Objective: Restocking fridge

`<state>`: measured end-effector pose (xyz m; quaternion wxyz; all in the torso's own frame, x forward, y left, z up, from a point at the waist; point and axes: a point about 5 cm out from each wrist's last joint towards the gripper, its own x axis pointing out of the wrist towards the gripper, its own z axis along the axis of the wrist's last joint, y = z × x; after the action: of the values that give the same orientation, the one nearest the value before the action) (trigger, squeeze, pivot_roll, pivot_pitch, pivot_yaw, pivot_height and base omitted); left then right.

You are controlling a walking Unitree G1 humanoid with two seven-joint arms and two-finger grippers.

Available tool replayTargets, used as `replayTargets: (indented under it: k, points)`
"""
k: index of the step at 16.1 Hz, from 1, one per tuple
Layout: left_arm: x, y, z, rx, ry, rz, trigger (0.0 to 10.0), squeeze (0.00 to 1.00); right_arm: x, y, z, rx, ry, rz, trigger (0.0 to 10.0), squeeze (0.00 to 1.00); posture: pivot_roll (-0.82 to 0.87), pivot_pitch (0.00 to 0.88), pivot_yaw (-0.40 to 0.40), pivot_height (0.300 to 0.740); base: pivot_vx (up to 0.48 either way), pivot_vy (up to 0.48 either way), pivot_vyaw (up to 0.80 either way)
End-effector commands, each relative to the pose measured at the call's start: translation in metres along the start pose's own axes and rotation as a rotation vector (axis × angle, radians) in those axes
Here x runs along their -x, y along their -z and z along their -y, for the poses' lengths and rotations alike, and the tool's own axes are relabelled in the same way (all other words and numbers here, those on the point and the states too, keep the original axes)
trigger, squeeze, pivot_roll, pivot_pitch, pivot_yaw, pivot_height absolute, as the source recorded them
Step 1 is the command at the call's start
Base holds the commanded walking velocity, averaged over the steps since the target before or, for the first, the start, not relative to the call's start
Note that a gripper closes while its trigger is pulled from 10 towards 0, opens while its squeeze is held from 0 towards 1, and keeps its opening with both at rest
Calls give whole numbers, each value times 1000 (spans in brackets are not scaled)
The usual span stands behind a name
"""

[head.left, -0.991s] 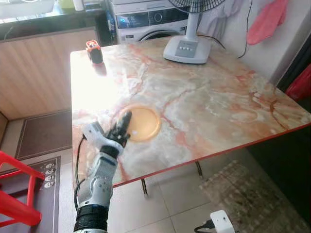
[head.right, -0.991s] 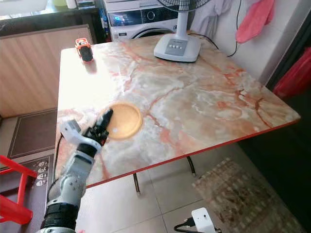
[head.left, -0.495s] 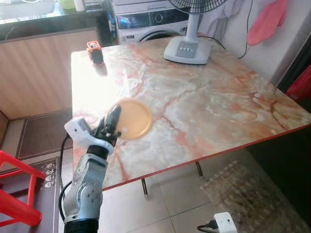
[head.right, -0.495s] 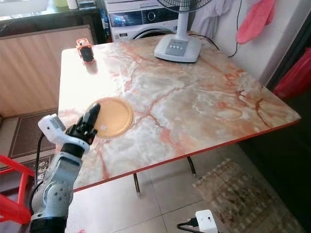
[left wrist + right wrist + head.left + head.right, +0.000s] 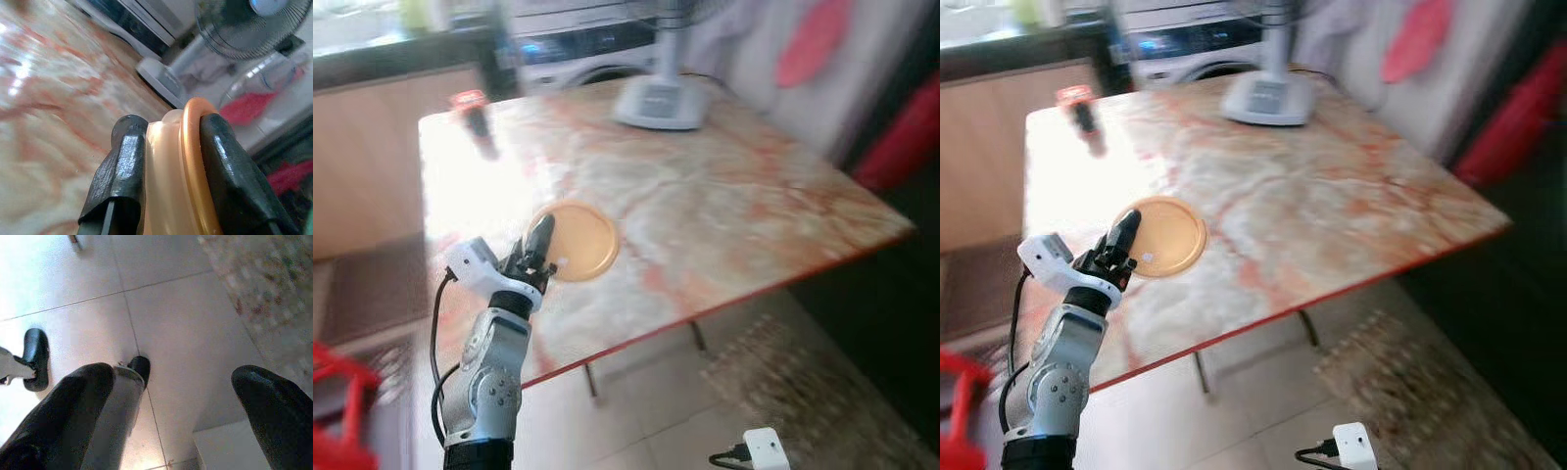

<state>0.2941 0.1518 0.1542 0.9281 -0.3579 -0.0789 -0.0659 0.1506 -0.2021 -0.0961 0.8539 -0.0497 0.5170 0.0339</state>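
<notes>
Left gripper [image 5: 539, 247] pinches rim of flat round orange plastic lid [image 5: 576, 241], lid extending inward from marble tabletop's [image 5: 734, 186] left edge; right gripper [image 5: 171, 406] wide, idle

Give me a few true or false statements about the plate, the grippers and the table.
1. The left gripper is shut on the orange plate's rim. True.
2. The right gripper holds a bottle. False: it is open, pointing at the floor.
3. A fan stands at the table's far edge. True.
4. The plate is on the floor. False: it is held above the table, near its left edge.
</notes>
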Motion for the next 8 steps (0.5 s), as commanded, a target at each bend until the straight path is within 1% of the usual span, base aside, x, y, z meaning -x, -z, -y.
replayTargets:
  k: [1,8]
  points:
    - [0,-1,6,-9,11,4,10000,0,0,3,-1,-8,3,-11,10000,0,21,0,11,740,0,0,-788]
    - [-4,-4,7,-19,17,4,10000,0,0,1,-1,-2,-1,-13,10000,0,17,13,17,740,0,0,-788]
